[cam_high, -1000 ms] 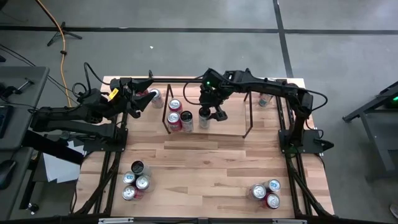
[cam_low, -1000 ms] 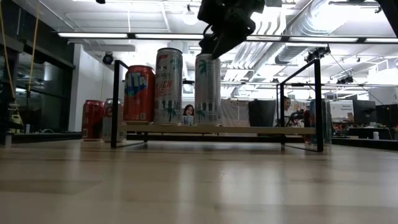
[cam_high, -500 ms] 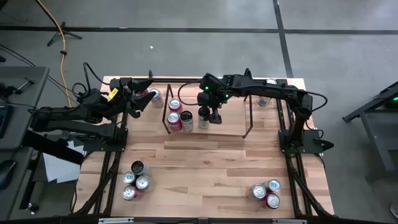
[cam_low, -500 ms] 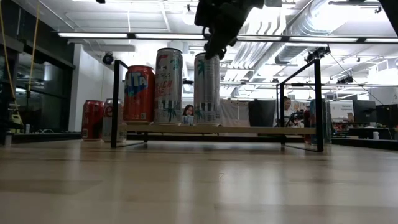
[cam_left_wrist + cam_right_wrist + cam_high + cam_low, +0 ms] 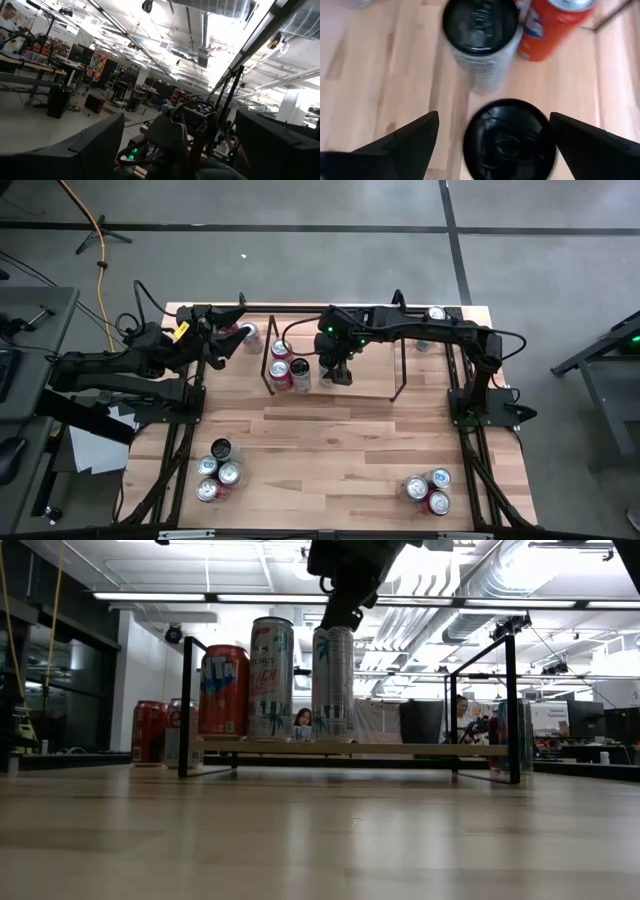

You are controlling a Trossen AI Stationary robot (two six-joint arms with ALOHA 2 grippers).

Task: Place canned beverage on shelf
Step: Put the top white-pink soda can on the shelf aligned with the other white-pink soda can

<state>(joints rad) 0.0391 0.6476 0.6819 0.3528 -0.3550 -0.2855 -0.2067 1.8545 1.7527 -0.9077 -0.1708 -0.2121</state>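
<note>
The tall can (image 5: pixel 333 682) stands on the shelf (image 5: pixel 365 391), beside two others; right fingers (image 5: pixel 412 137) spread wide above it, holding nothing; slick, rigid, easily toppled, best gripped mid-body; left fingers (image 5: pixel 90 150) open, empty.

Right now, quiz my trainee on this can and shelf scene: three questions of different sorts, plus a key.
1. True or false: the right hand is shut on the tall can.
2. How many front-right cans stand grouped on the table? A two, B three, C five.
3. Fill in: in the low view, the leftmost can on the shelf is coloured ___.

Key:
1. False. It is open, its fingers either side of the can's top. The left hand waits at the table's back left.
2. B.
3. Red.
</note>
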